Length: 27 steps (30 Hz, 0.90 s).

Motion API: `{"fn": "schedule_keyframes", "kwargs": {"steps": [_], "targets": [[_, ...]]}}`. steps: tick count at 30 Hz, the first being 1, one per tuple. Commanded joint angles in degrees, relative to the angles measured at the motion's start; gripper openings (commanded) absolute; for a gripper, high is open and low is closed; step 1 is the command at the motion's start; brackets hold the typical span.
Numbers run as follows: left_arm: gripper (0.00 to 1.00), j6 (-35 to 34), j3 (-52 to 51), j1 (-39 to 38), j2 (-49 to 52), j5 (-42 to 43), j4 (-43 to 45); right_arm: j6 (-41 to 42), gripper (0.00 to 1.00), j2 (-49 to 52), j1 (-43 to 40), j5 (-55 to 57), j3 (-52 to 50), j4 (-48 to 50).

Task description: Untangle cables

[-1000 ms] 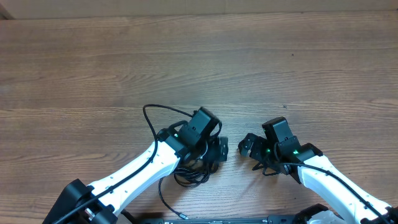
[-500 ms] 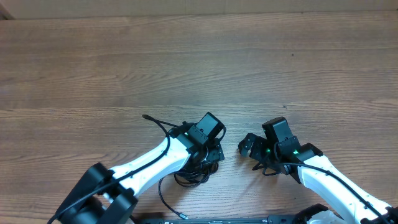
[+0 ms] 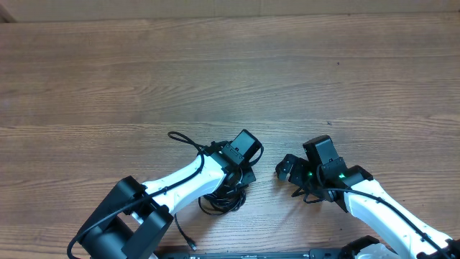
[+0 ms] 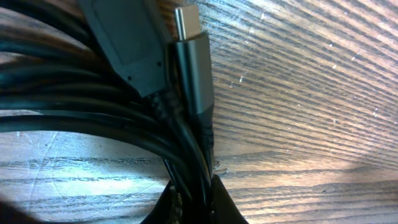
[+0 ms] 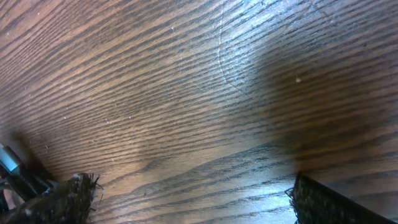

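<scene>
A tangle of thin black cables [image 3: 221,198] lies near the table's front edge, under my left arm, with one loop [image 3: 181,137] reaching out to the left. In the left wrist view the cables [image 4: 74,118] fill the left side. Beside them lies a dark plug [image 4: 196,74] with a silvery tip [image 4: 185,20]. My left gripper [image 4: 193,204] is shut on several strands of the cables, its fingertips [image 4: 225,205] pinching them against the wood. My right gripper [image 3: 289,178] stands open to the right of the tangle, over bare wood [image 5: 199,155], holding nothing.
The wooden table [image 3: 230,72] stretches far behind both arms. A short cable end [image 3: 185,234] trails toward the front edge by the left arm's base. A bit of cable [image 5: 13,165] shows at the left edge of the right wrist view.
My left gripper has come down on the tangle and shut on the cables. The loop on the left has shifted slightly. The right arm has not moved.
</scene>
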Motion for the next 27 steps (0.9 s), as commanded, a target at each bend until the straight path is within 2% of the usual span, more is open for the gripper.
{"fn": "schedule_keyframes", "kwargs": {"steps": [1, 4, 6, 8, 10, 11, 12, 13, 15, 16, 18, 20, 25, 26, 27], "targets": [[0.04, 1.66, 0.13, -0.22, -1.81, -3.61, -0.17, -0.13, 1.00, 0.42, -0.11, 1.64, -0.04, -0.57], [0.04, -0.72, 0.13, 0.85, -5.62, -5.79, -0.90, -0.31, 1.00, 0.42, -0.11, 1.68, -0.04, -0.57], [0.04, -7.19, 0.11, 2.23, -7.89, -5.84, -2.29, -0.31, 1.00, 0.42, -0.11, 1.68, -0.04, -0.57], [0.05, -17.38, 0.11, 4.17, -9.64, -4.61, -3.26, -0.31, 1.00, 0.42, -0.11, 1.92, -0.04, -0.55], [0.20, -29.97, 0.11, 6.38, -10.54, -0.02, -2.93, -0.31, 1.00, 0.42, -0.11, 2.49, -0.04, -0.57], [0.23, -36.37, 0.11, 7.76, -10.75, 4.02, -2.36, -0.31, 1.00, 0.42, -0.11, 2.51, -0.04, -0.57], [0.25, -38.97, 0.11, 8.83, -10.75, 6.67, -1.57, -0.31, 1.00, 0.44, -0.11, 2.51, -0.04, -0.57], [0.31, -39.26, 0.11, 9.62, -10.75, 8.00, -0.94, -0.31, 1.00, 0.44, -0.11, 2.51, -0.04, -0.57], [0.48, -39.26, 0.11, 10.86, -10.71, 8.61, -0.55, -0.31, 1.00, 0.48, -0.11, 2.51, -0.04, -0.57], [0.63, -39.21, 0.11, 11.30, -10.71, 8.52, -0.59, -0.31, 1.00, 0.50, -0.11, 2.51, -0.04, -0.57], [1.00, -36.98, 0.11, 11.65, -10.69, 8.17, -0.72, -0.31, 1.00, 0.55, -0.11, 2.51, -0.04, -0.57], [1.00, -28.79, 0.11, 11.65, -10.71, 6.73, -0.59, -0.31, 1.00, 0.61, -0.11, 2.54, -0.04, -0.55], [1.00, 8.90, 0.11, 11.67, -10.69, 5.40, 5.16, -0.31, 1.00, 1.03, -0.11, 2.51, -0.04, -0.33], [0.96, 13.46, 0.11, 11.67, -10.71, 5.70, 5.33, -0.31, 1.00, 1.16, -0.11, 2.51, -0.04, -0.28], [0.81, 15.02, 0.11, 11.67, -10.69, 5.70, 4.96, -0.31, 1.00, 1.27, -0.11, 2.54, -0.04, -0.24]]}}
